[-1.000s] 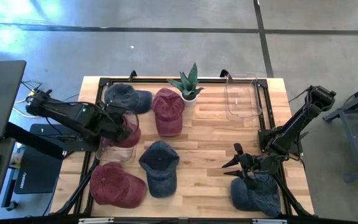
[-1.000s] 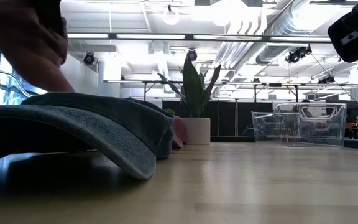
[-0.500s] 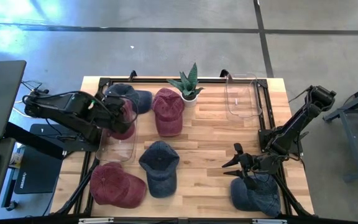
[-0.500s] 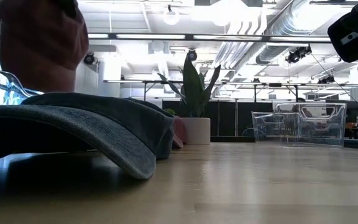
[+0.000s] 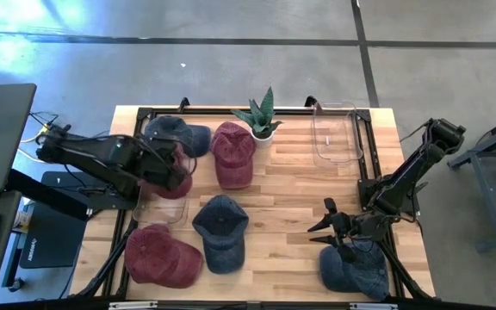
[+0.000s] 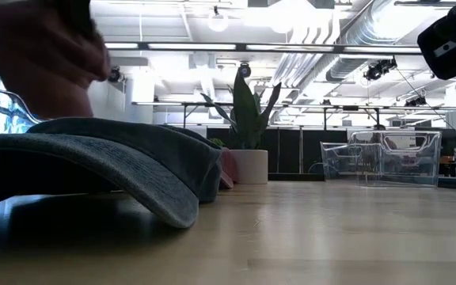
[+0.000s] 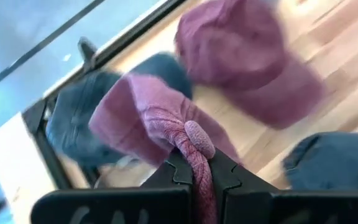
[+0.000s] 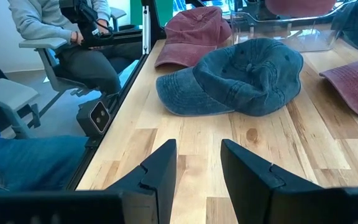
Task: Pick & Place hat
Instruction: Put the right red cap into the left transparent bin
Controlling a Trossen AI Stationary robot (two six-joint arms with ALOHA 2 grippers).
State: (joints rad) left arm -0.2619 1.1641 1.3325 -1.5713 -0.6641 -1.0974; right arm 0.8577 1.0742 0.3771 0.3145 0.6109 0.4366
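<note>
Left tool pinches a fold of the maroon hat, lifted above the clear bin at the surface's left side, while right tool, fingers spread, waits low near the right front corner.

Overhead view covers whole table, low view level across it, wrist views close.
</note>
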